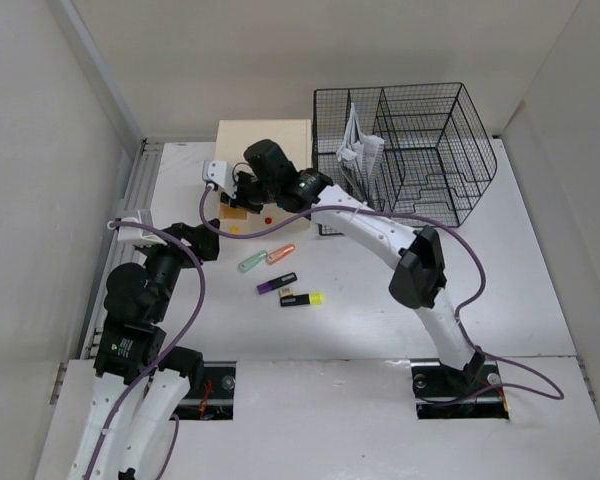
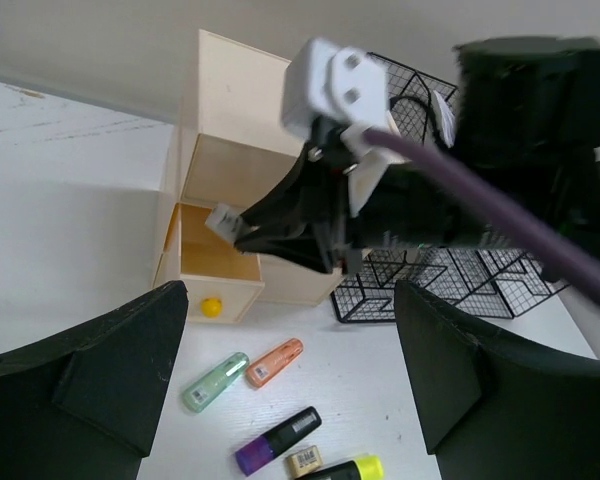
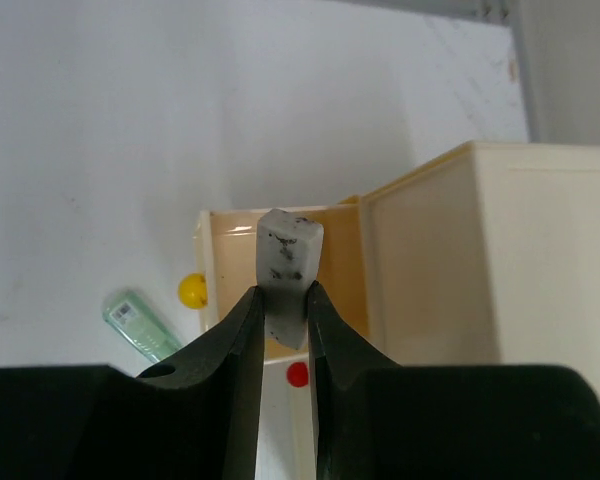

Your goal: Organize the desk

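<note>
Top external view: left gripper [image 1: 202, 243] hovers over the left side of the desk [image 1: 510, 290], jaws wide apart and empty. Right gripper [image 3: 283, 300] pinches a white eraser [image 3: 288, 250] above the open drawer [image 3: 230, 240] of the wooden drawer box [image 1: 265, 132]. Highlighters [image 1: 277, 284] lie mid-desk. Mesh organizer [image 1: 420, 140] stands rear right.

A drawer box [image 1: 265, 135] and a wire organizer [image 1: 420, 150] stand at the far side of the table [image 1: 500, 290]; a green highlighter [image 1: 251, 262], orange highlighter [image 1: 280, 254], purple highlighter [image 1: 277, 284] and yellow highlighter [image 1: 302, 299] are scattered nearer.
</note>
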{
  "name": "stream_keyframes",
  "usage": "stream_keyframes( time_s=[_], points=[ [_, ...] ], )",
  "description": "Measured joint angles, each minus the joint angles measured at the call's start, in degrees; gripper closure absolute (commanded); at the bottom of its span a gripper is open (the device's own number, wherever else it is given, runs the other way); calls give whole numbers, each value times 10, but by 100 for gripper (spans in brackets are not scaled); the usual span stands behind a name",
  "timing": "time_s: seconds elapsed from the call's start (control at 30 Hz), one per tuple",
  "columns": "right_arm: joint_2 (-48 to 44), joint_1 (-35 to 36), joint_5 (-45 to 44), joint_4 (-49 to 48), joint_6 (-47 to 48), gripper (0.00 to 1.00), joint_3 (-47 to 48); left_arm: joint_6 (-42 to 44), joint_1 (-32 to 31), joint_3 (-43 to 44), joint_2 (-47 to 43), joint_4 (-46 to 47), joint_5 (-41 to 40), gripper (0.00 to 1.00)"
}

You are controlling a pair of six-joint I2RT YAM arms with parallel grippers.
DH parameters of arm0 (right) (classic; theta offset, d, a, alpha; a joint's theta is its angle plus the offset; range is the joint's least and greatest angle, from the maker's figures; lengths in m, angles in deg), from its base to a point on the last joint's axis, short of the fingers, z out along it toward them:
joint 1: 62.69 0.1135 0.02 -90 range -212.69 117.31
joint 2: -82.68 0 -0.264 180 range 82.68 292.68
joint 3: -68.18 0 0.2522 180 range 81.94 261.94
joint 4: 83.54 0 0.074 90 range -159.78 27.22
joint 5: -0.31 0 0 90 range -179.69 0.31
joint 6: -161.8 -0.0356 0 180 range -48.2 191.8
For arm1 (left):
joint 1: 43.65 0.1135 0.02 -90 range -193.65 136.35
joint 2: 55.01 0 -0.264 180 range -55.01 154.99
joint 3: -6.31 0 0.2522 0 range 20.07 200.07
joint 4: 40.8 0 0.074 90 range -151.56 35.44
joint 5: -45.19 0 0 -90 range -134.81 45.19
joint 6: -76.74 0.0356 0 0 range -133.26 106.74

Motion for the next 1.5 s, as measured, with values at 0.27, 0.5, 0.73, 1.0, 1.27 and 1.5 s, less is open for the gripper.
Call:
stream_keyframes(
  time_s=[0.27,0.5,0.73,1.0,1.27,1.5],
  points=[
    [32,3,-8,-7,-14,86,0,0,0,0,-1,0,-4,17],
    [32,5,-17,-21,-19,55,0,0,0,0,-1,0,-5,17],
    [12,5,-13,-30,-30,89,-36,0,0,0,-6,0,-5,17],
    [-104,-1,186,60,47,96,-148,0,0,-5,-26,2,-7,17],
    [-152,-3,224,113,107,85,-319,-1,4,-9,-26,4,-1,17],
    [-121,-3,175,110,102,81,-370,0,4,-9,-26,4,0,17]
  ],
)
